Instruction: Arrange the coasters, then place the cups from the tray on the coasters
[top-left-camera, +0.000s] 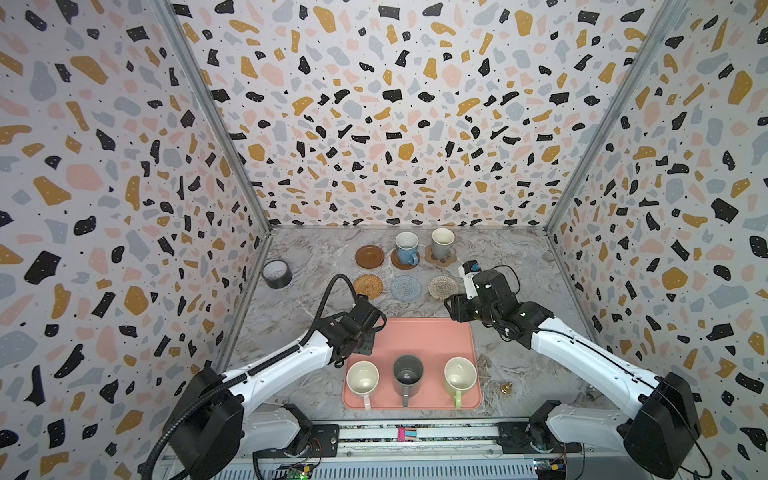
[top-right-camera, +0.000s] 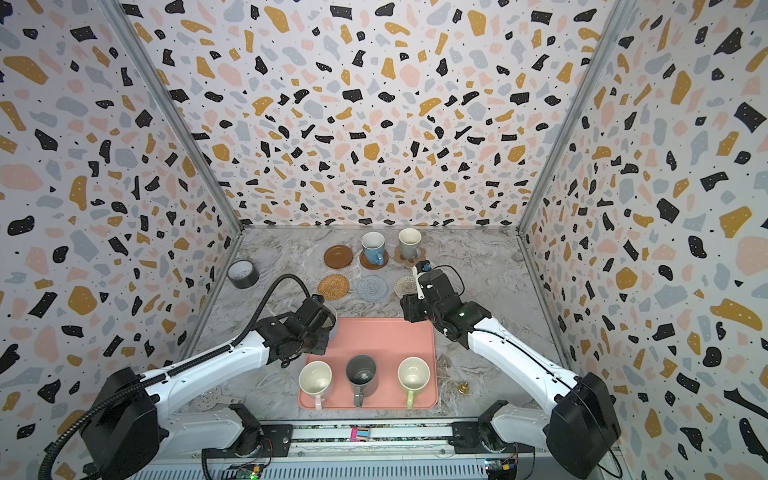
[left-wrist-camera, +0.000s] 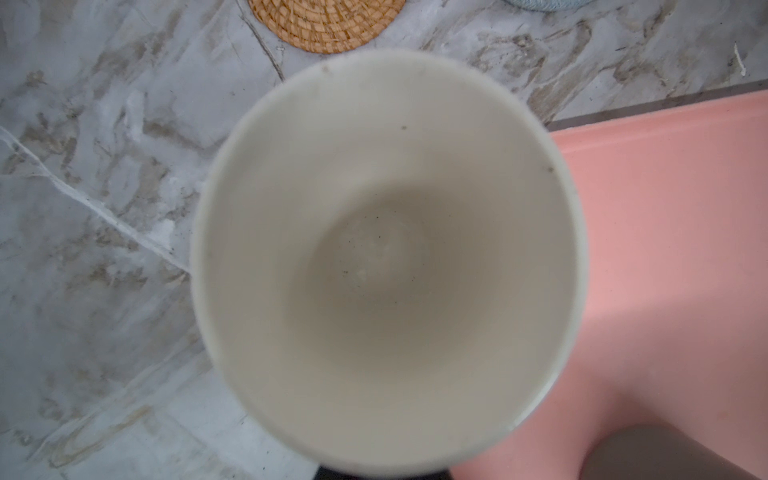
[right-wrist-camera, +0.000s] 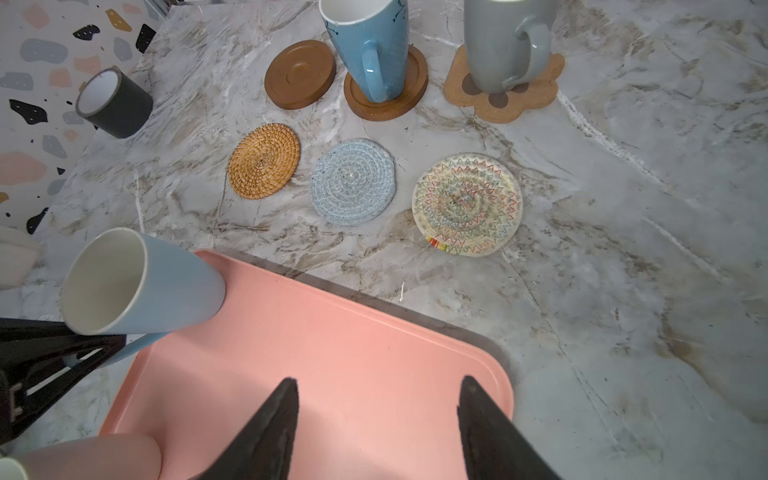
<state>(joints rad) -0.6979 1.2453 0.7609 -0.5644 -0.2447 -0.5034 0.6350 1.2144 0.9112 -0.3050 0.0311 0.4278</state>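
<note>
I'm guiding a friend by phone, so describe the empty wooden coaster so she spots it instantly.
Beyond the pink tray lie two rows of coasters. In the far row, the brown wooden coaster sits leftmost. Its two row neighbours each carry a mug; it is bare.

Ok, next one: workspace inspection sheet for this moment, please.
Surface: marble-patterned tabletop, nothing spilled.
Job's things: six coasters in two rows; blue mug and grey mug stand on two back-row ones, four bare; pink mug, dark grey mug and green mug on the tray.
Clutter: tape roll by the left wall; small brass object right of the tray.
Grippers: left gripper shut on the light blue mug by its handle, at the tray's far left corner; right gripper open, empty.
Cables: black conduit loops above the left arm; thin cable at the right wrist.
Surroundings: terrazzo-patterned walls on three sides.
</note>
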